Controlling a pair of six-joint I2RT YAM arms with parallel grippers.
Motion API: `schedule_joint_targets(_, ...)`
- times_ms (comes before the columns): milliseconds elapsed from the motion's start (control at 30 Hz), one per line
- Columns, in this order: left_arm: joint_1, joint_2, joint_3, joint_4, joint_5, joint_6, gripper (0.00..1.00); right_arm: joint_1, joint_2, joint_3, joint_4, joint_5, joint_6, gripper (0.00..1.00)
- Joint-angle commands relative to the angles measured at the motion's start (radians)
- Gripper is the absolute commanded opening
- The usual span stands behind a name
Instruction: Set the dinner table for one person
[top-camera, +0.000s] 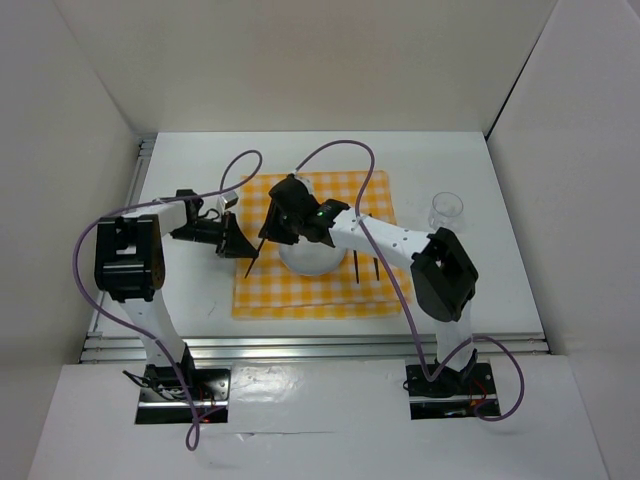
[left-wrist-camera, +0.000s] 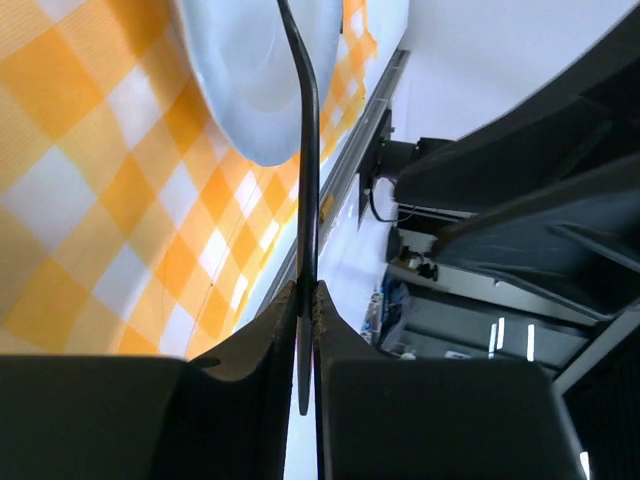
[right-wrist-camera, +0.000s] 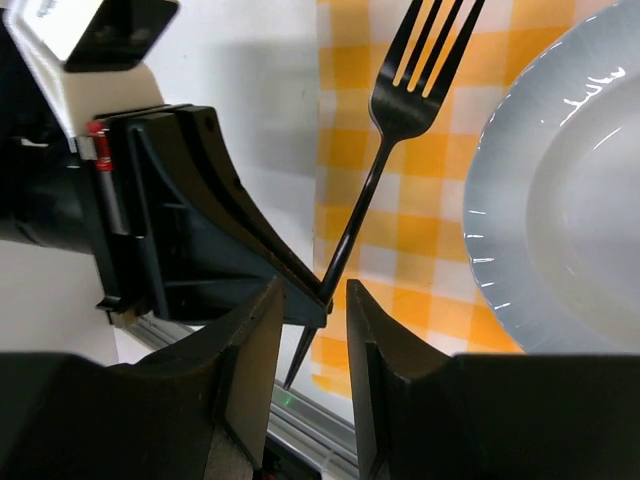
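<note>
At the left edge of a yellow-and-white checked cloth (right-wrist-camera: 430, 200) on the large white dinner table (top-camera: 190, 160), the left gripper (left-wrist-camera: 305, 295) pinches the handle of a slim, glossy black fork (right-wrist-camera: 400, 100) just beside a round white plate (right-wrist-camera: 560, 200). The right gripper (right-wrist-camera: 315, 300) has its jaws spread either side of the handle's end, not clamping it. The fork looks light, stiff and slippery. Its flat mid-handle seems the surest hold.
</note>
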Motion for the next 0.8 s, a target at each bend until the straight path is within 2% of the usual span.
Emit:
schedule_joint_targets(0,0.013,0.024,-0.016,0.05,0.095,-0.031,0.0,-0.008,-0.034,0.027,0.042,0.006,-0.024,0.39)
schedule_joint_targets(100,0.013,0.038,-0.016,0.069,0.071,-0.04,0.0,-0.017,-0.025,0.039,0.016,0.006,-0.024,0.39)
schedule_joint_targets(167,0.022,0.047,-0.041,0.113,0.042,-0.107,0.0,-0.017,-0.025,0.039,0.006,0.015,-0.033,0.39)
schedule_joint_targets(367,0.054,0.001,-0.146,0.426,0.026,-0.383,0.0,-0.035,-0.094,-0.006,-0.014,0.047,-0.045,0.39)
schedule_joint_targets(467,0.054,-0.044,-0.205,0.585,-0.011,-0.476,0.0,-0.046,-0.14,-0.053,-0.014,0.058,-0.045,0.39)
schedule_joint_targets(600,0.054,-0.056,-0.265,0.725,-0.011,-0.623,0.0,-0.068,-0.204,-0.104,-0.023,0.067,-0.045,0.39)
schedule_joint_targets(767,0.054,-0.093,-0.37,0.868,-0.05,-0.735,0.0,-0.078,-0.249,-0.16,-0.023,0.076,-0.045,0.39)
